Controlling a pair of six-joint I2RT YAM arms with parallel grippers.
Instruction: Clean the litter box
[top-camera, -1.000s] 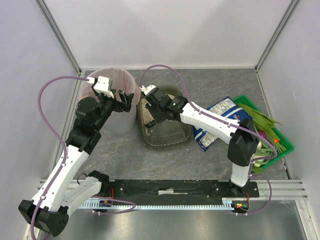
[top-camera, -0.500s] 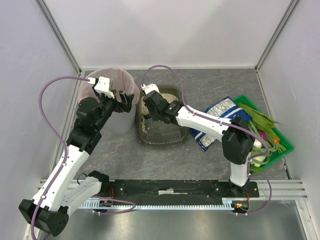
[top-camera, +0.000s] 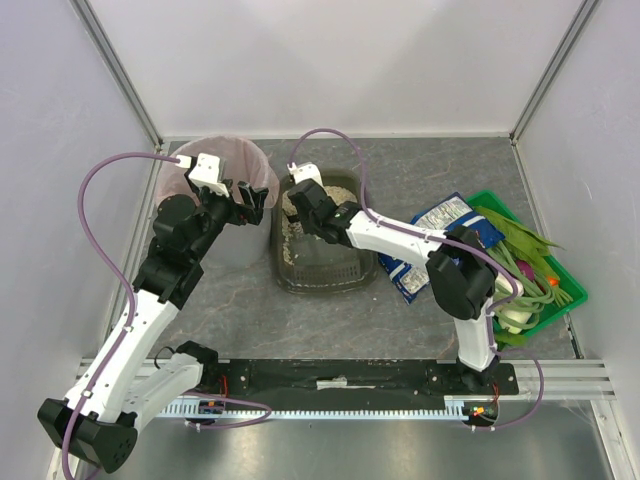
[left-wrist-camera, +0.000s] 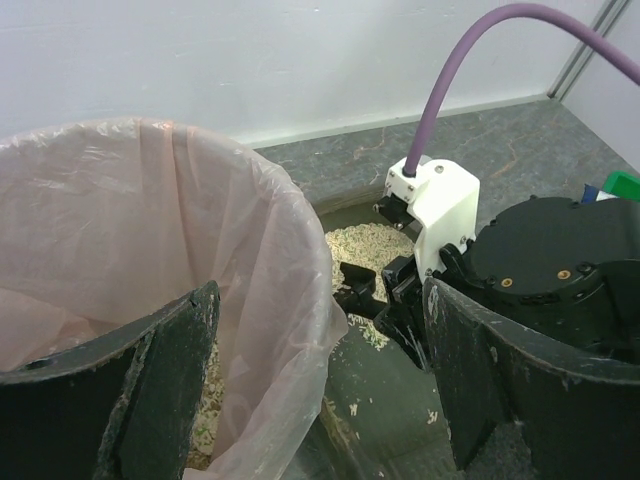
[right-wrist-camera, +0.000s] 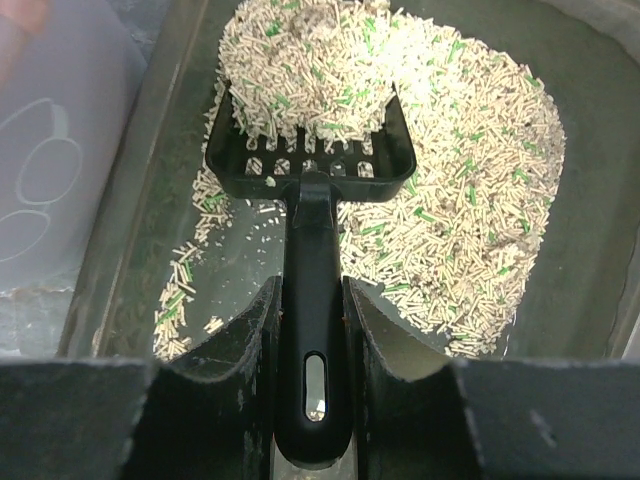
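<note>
Your right gripper (right-wrist-camera: 312, 300) grips the loaded scoop (right-wrist-camera: 310, 150) in the litter box (top-camera: 320, 288); bin (left-wrist-camera: 260, 190) sits just left, left gripper (left-wrist-camera: 320, 340) spread wide.

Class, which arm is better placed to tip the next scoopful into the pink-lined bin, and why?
Right: the right gripper is shut on the scoop, loaded with pellets in the litter box. The left gripper is open, straddling the rim of the bin.

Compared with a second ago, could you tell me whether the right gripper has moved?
Yes. The right gripper, holding the scoop, has crept toward the far wall, along the litter box, while the pink-lined bin beside it stayed put.
</note>
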